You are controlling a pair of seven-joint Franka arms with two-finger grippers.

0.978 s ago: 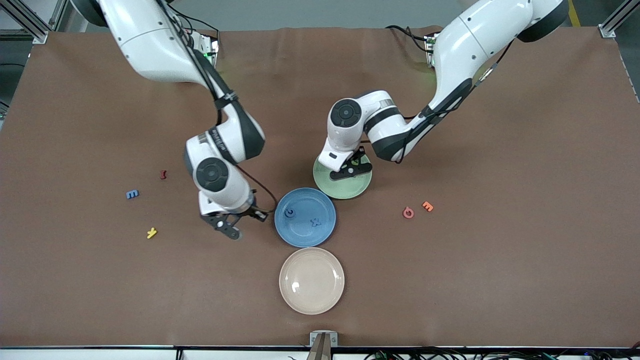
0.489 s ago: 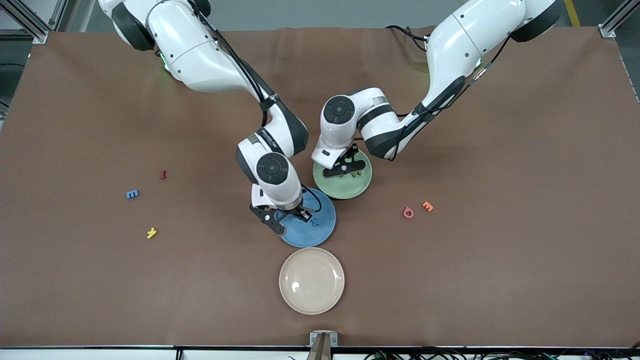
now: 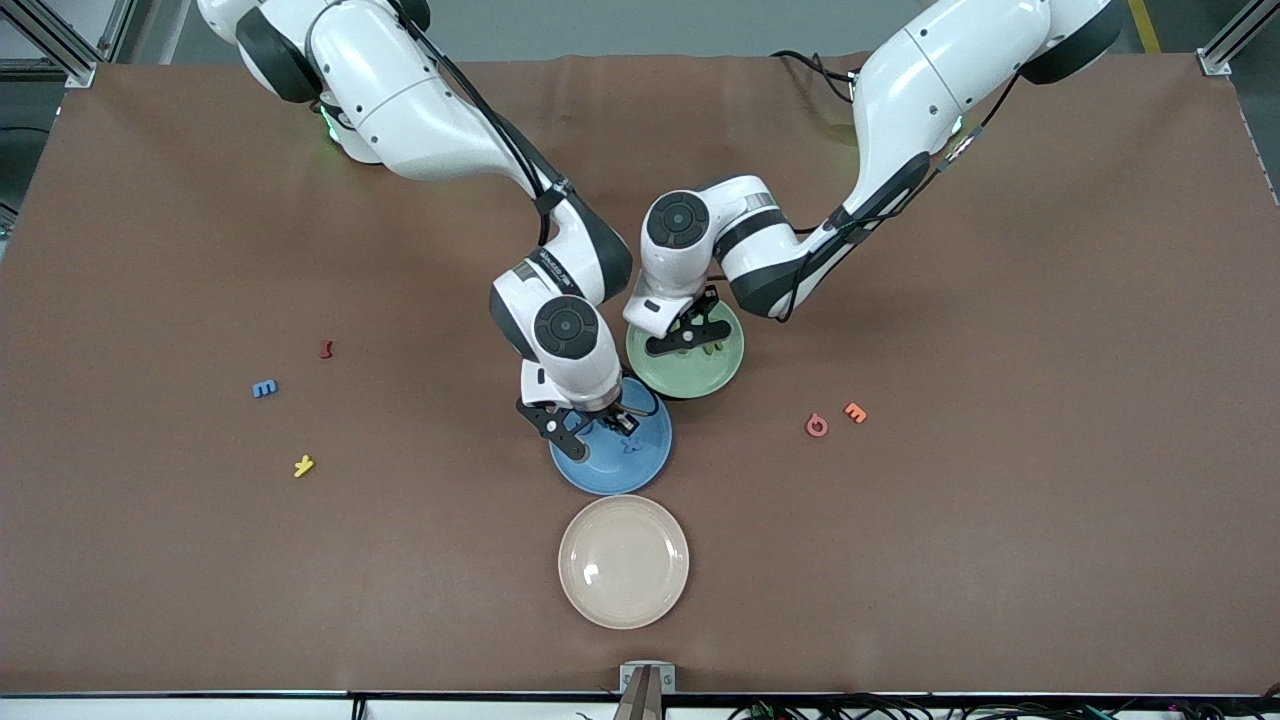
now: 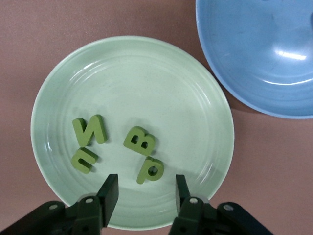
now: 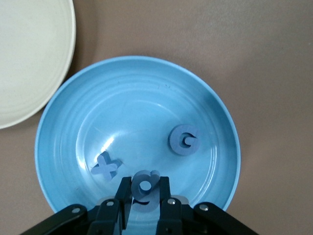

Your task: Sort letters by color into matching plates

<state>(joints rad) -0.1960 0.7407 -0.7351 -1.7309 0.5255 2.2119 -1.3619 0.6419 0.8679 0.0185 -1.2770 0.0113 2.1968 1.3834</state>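
I see my right gripper (image 5: 145, 195) over the blue plate (image 5: 73, 127), clamped on a blue letter g (image 5: 145, 184) whose tail end is hidden between the fingers. Two more blue letters, an x (image 5: 104, 166) and a round c (image 5: 184, 139), lie flat in this plate. My left gripper (image 4: 145, 193) hangs over the green plate (image 4: 127, 68) with its fingers apart and nothing between them. Four green letters lie there: N (image 4: 90, 129), U (image 4: 84, 159), B (image 4: 140, 140) and P (image 4: 150, 170); the long axis of P points toward the gripper. A blue m (image 3: 264, 387) lies on the table toward the right arm's end. In the front view the arms hide most of both plates' contents.
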